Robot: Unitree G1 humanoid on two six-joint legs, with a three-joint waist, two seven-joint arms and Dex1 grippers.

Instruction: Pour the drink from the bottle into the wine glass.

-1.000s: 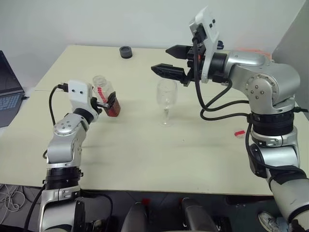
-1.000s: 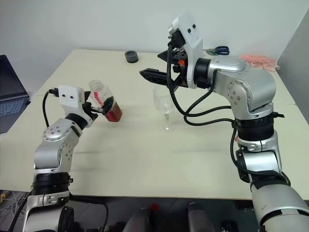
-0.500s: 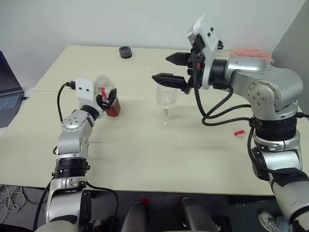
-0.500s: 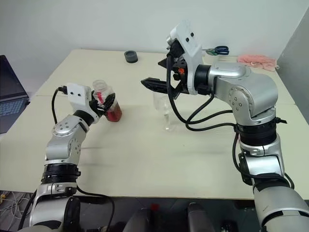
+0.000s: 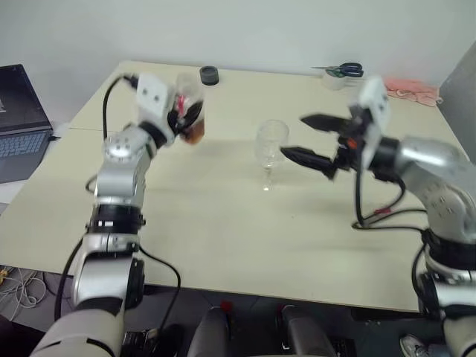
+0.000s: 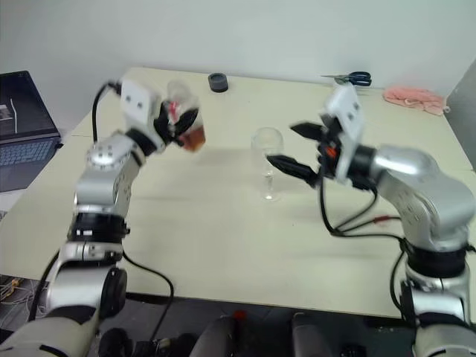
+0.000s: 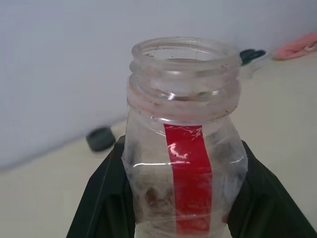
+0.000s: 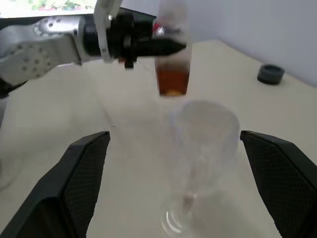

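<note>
Right wrist view shows my left end effector (image 8: 166, 45) clamped on the uncapped bottle (image 8: 172, 54), upright at the wine glass's (image 8: 200, 148) eleven o'clock for pouring, while my right end effector (image 5: 301, 138) waits wide beside the bowl.

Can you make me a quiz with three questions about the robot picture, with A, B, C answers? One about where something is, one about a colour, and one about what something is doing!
1. Where is the wine glass?
A. Standing on the table
B. In the left gripper
C. On the laptop

2. What colour is the strip on the bottle?
A. Blue
B. Red
C. Green

3. What is the left gripper doing?
A. Hanging open
B. Holding scissors
C. Gripping the bottle

Answers: 1 A, its foot rests on the tabletop. 2 B, the left wrist view shows a red strip. 3 C, its black fingers clamp the bottle's sides.
</note>
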